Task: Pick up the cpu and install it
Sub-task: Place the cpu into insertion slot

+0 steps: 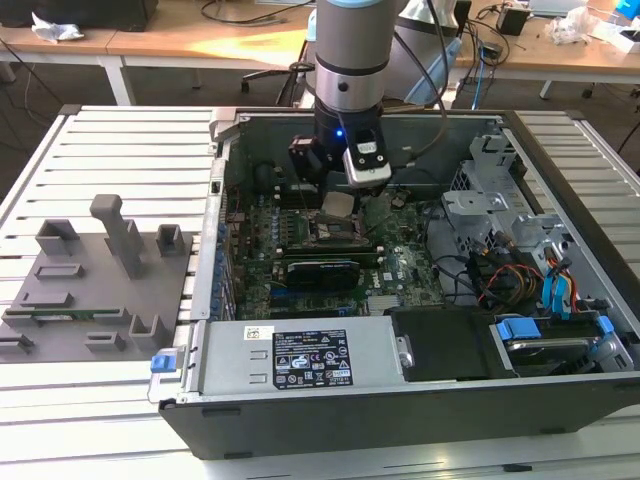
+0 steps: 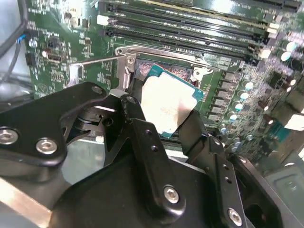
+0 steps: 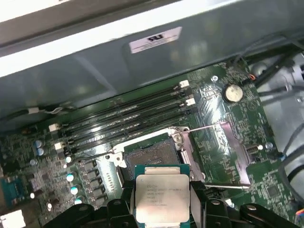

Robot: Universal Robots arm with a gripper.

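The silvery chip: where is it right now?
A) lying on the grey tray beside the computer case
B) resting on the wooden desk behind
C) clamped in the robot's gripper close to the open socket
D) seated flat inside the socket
C: in both wrist views the chip is clamped between the black fingers of the gripper, and the open socket lies bare just beyond it.

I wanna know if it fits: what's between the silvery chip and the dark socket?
Nothing: in the first wrist view the silvery square cpu hangs above the open dark square socket.
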